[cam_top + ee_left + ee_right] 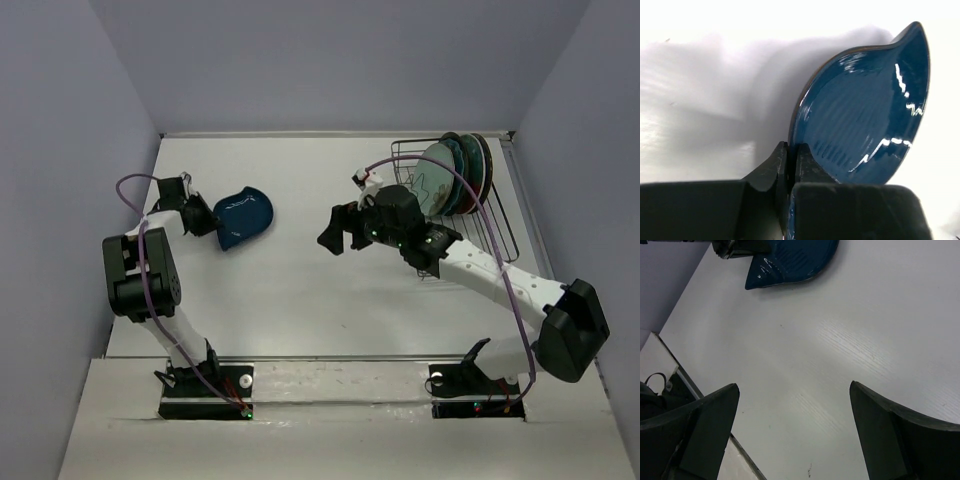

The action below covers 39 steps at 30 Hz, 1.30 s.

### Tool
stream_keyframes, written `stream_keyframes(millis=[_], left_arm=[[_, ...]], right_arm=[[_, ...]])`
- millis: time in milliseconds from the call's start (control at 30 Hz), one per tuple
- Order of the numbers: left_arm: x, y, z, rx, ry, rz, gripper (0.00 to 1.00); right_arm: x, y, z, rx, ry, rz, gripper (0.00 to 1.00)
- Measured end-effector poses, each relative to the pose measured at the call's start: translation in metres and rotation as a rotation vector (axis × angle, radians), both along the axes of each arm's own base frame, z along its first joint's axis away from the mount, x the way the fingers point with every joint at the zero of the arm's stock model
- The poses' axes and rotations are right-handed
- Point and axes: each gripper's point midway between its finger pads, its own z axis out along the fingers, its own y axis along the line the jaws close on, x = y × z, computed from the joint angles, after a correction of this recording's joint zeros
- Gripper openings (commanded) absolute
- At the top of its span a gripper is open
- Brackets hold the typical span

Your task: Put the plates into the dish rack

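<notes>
— Left side first?
— My left pincer (205,220) is clamped on the rim of the dark blue plate (243,218), which is tilted over the far-left worktop (300,300).
— And the right?
— My right pincer (338,232) hangs mid-worktop, spread wide and holding nothing. The other plates (455,175) stand in the dish rack (500,225), far right.

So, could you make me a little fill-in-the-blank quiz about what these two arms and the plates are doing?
1. The leaf-shaped plate clamped by its rim in the left gripper is dark ____.
2. The right gripper is open and holds ____.
3. The other plates stand in the dish rack at the table's far ____ corner.

Missing words: blue; nothing; right.
</notes>
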Motion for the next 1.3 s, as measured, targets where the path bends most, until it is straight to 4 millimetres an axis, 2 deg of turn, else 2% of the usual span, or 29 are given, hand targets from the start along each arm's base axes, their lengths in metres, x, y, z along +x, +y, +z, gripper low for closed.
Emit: stream_keyframes(millis=[67, 167, 300, 433, 533, 633, 667, 900, 1033, 1100, 1133, 1167, 1200, 1233, 1267, 1300], left_arm=[[0.004, -0.005, 0.007, -0.017, -0.03, -0.014, 0.06], [0.0, -0.011, 0.015, -0.036, -0.056, -0.02, 0.06], [-0.029, -0.023, 0.017, -0.061, -0.042, -0.038, 0.06], [-0.047, -0.037, 0.021, -0.115, -0.042, -0.051, 0.06], [-0.055, -0.049, 0.032, -0.176, -0.074, -0.051, 0.06], [-0.058, -0.056, 0.049, -0.224, -0.126, -0.047, 0.06], [-0.059, -0.06, 0.061, -0.244, -0.169, -0.052, 0.06], [-0.065, -0.084, 0.109, -0.323, -0.325, -0.106, 0.06], [-0.075, -0.106, 0.124, -0.373, -0.362, -0.165, 0.06], [-0.081, -0.119, 0.128, -0.399, -0.366, -0.196, 0.06], [-0.084, -0.124, 0.13, -0.411, -0.37, -0.209, 0.06], [-0.087, -0.129, 0.132, -0.423, -0.372, -0.219, 0.06], [-0.09, -0.133, 0.134, -0.44, -0.378, -0.226, 0.06], [-0.093, -0.138, 0.136, -0.453, -0.38, -0.236, 0.06], [-0.097, -0.142, 0.137, -0.465, -0.387, -0.244, 0.06], [-0.099, -0.146, 0.139, -0.474, -0.394, -0.248, 0.06]], right_arm=[[0.0, 0.003, -0.004, 0.004, 0.014, 0.004, 1.0], [0.003, 0.012, -0.011, 0.015, 0.04, 0.02, 1.0], [0.011, 0.026, -0.026, 0.028, 0.101, 0.013, 1.0], [0.016, 0.032, -0.042, 0.036, 0.168, -0.022, 1.0], [0.022, 0.036, -0.049, 0.047, 0.199, -0.055, 1.0], [0.028, 0.038, -0.051, 0.069, 0.222, -0.097, 1.0], [0.029, 0.038, -0.051, 0.075, 0.227, -0.108, 1.0], [0.044, 0.05, -0.047, 0.12, 0.25, -0.153, 1.0], [0.047, 0.061, -0.046, 0.167, 0.258, -0.129, 1.0], [0.047, 0.067, -0.044, 0.192, 0.261, -0.112, 0.96], [0.048, 0.069, -0.043, 0.203, 0.26, -0.105, 0.93], [0.048, 0.07, -0.041, 0.212, 0.259, -0.102, 0.78], [0.048, 0.072, -0.039, 0.226, 0.256, -0.1, 0.69], [0.049, 0.073, -0.036, 0.234, 0.246, -0.096, 0.56], [0.05, 0.074, -0.034, 0.25, 0.245, -0.098, 0.25], [0.051, 0.075, -0.032, 0.262, 0.236, -0.096, 0.11]])
